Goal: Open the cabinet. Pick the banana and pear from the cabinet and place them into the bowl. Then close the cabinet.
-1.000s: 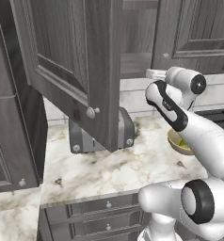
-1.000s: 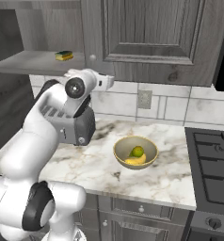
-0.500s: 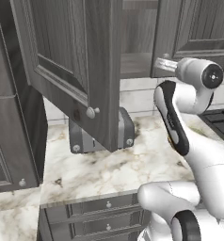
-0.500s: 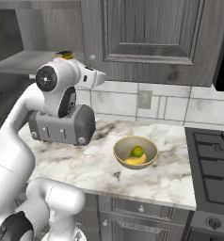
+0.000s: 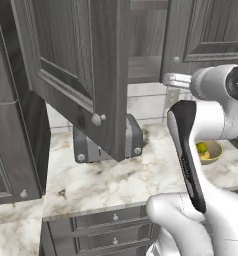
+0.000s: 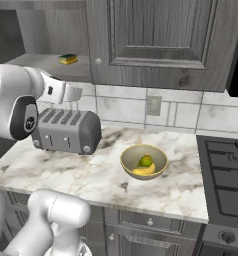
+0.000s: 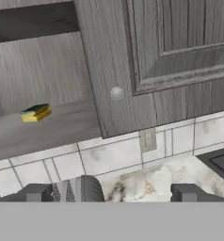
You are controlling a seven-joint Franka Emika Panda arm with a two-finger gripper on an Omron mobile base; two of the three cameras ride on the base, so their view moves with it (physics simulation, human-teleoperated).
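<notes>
The cabinet's left door (image 5: 86,75) stands swung open, and its grey inner shelf (image 6: 36,62) shows. Its right door (image 6: 161,40) is closed, with a round knob (image 7: 116,93). On the marble counter the tan bowl (image 6: 127,159) holds the yellow-green pear (image 6: 146,160) and the banana (image 6: 143,171). The bowl (image 5: 215,151) is half hidden behind my arm in the left base view. My gripper (image 6: 73,94) hangs open and empty above the toaster, just below the shelf's front edge. Its fingertips (image 7: 36,193) stand wide apart in the hand view, facing the cabinet.
A yellow-green sponge (image 6: 68,59) lies on the cabinet shelf. A grey toaster (image 6: 66,131) stands on the counter left of the bowl. A black stove (image 6: 226,170) sits at the right. Drawers (image 5: 116,232) run under the counter edge.
The arm has swung left towards the cabinet opening. The jaws have spread wider. The pear and banana stay in the bowl.
</notes>
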